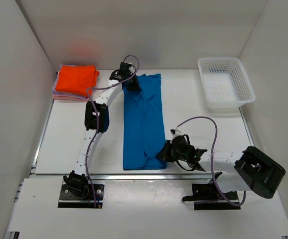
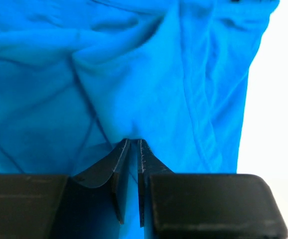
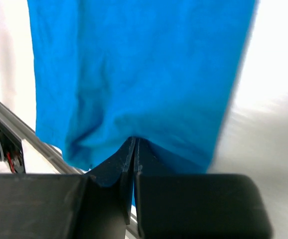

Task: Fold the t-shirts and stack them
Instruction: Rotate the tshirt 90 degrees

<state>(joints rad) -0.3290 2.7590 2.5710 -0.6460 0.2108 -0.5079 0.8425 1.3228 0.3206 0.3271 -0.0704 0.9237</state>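
A bright blue t-shirt (image 1: 143, 122) lies as a long narrow strip down the middle of the table, folded lengthwise. My left gripper (image 1: 133, 85) is at its far end, shut on the blue cloth (image 2: 134, 99), which runs between the two fingers. My right gripper (image 1: 164, 152) is at the near right corner of the strip, shut on the blue cloth (image 3: 134, 74) there. A folded orange t-shirt (image 1: 75, 78) tops a stack at the far left, with pale pink cloth (image 1: 64, 96) showing under it.
A white mesh basket (image 1: 225, 83) stands at the far right of the table. White walls close in the left, back and right sides. The table's front rail (image 1: 109, 175) runs just below the shirt's near edge.
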